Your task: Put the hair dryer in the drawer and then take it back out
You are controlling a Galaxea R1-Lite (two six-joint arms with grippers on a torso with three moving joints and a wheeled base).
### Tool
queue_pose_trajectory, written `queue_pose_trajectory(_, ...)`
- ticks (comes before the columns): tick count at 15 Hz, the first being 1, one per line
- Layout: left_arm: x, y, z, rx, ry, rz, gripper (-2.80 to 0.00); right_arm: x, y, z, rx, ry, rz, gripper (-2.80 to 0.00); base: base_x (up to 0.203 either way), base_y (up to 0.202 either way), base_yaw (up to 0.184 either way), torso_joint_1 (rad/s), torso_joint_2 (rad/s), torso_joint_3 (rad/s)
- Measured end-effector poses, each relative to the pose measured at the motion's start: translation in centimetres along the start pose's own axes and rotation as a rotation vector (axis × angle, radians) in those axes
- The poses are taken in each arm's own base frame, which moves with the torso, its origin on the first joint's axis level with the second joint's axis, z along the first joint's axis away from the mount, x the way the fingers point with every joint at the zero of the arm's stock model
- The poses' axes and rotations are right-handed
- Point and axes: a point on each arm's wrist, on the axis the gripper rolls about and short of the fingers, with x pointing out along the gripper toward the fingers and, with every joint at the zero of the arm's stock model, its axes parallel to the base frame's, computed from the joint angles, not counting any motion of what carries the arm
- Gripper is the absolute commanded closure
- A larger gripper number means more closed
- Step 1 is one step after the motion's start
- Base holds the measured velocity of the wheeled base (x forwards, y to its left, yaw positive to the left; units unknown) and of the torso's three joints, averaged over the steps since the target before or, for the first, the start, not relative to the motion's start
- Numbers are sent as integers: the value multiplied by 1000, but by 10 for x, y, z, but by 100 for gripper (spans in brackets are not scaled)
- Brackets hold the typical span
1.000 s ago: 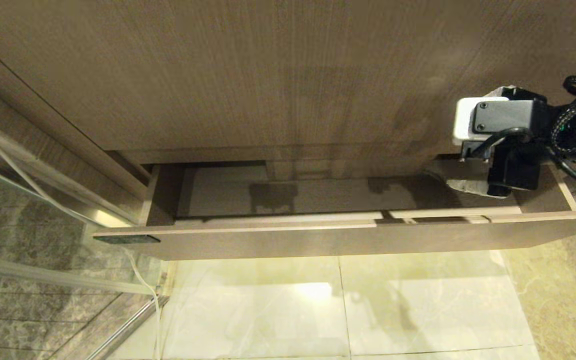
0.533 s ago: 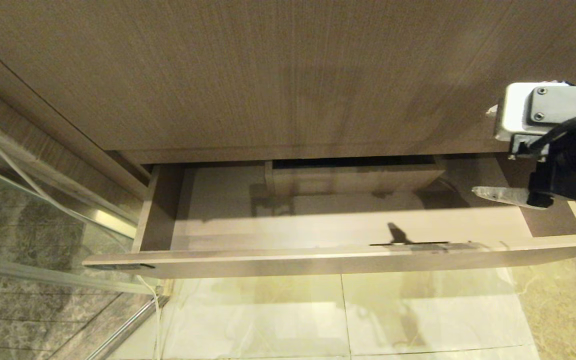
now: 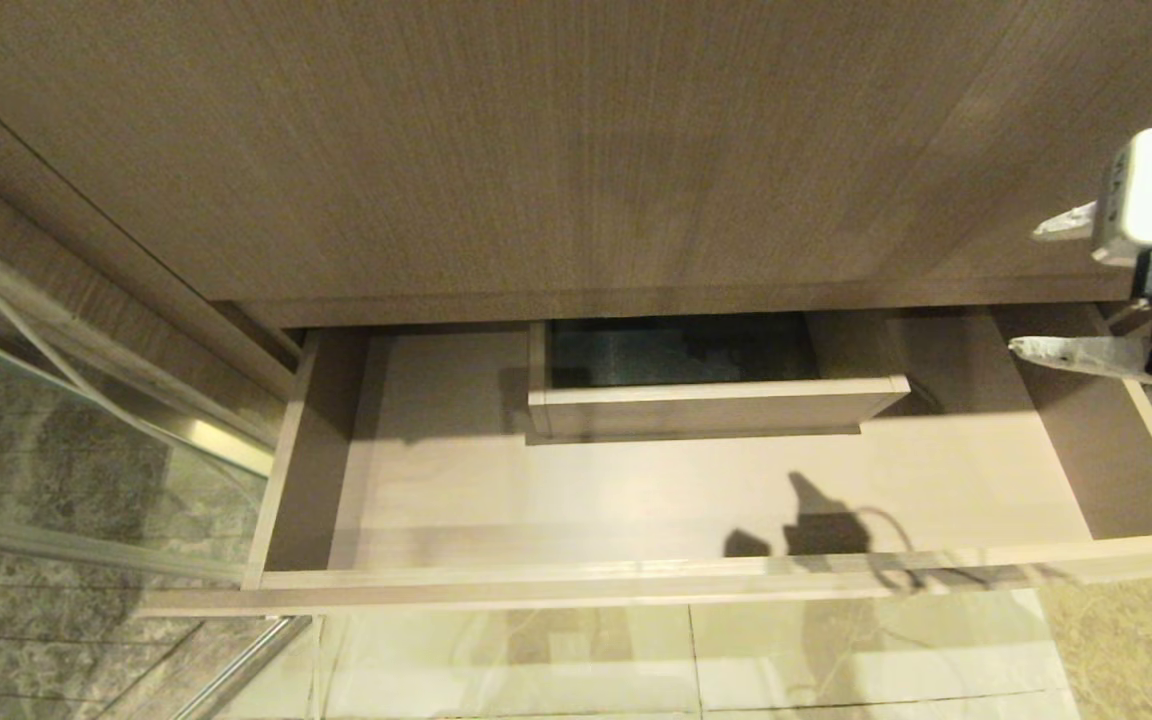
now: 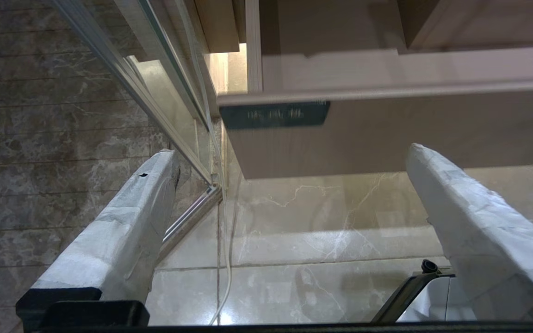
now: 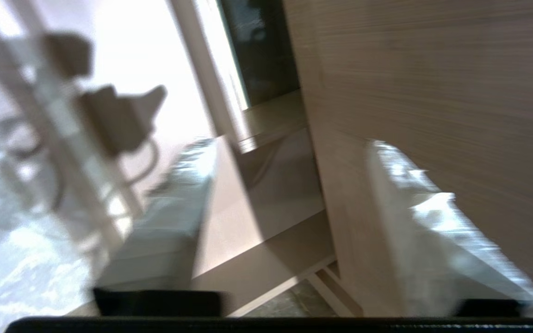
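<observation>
The drawer [image 3: 636,582] stands pulled far out under the tall wood-grain panel [image 3: 576,150]. Its pale inside is bare, with a boxed cut-out [image 3: 706,405] at the back. The hair dryer is out of view. My right gripper [image 3: 1048,290] hangs at the drawer's right end, above its side wall, open with nothing between its padded fingers [image 3: 1076,355]. In the right wrist view the gripper [image 5: 289,152] looks along the drawer's inside [image 5: 229,222]. My left gripper [image 4: 292,152] is open and empty, low in front of the drawer's front [image 4: 387,134] near its black mark [image 4: 275,114].
A glass shower screen with a metal frame [image 3: 86,440] stands at the left, close to the drawer's left corner. A thin white cord [image 4: 222,259] hangs beside it. Pale marble floor tiles [image 3: 636,660] lie below the drawer's front.
The drawer has slid out much further towards me, baring its floor and the cut-out. My right gripper has moved right and up, from inside the drawer's front to the picture's edge.
</observation>
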Motion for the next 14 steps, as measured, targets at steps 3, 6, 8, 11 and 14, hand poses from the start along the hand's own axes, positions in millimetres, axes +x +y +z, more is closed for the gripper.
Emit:
queue_pose_trajectory(3,0,0,0,1,0,0,-280,-21,-2,-2,8,-29,-46,0,0,0,0,0,0,0)
queue_pose_trajectory(6,0,0,0,1,0,0,-280,-47,-12,-1,21,-70,-128,0,0,0,0,0,0,0)
queue_pose_trajectory(8,0,0,0,1,0,0,-280,-64,-22,0,29,-96,-191,0,0,0,0,0,0,0)
queue_pose_trajectory(11,0,0,0,1,0,0,-280,-75,-24,-1,34,-93,-191,0,0,0,0,0,0,0)
queue_pose_trajectory(14,0,0,0,1,0,0,-280,-70,-14,-5,126,-73,-145,0,0,0,0,0,0,0)
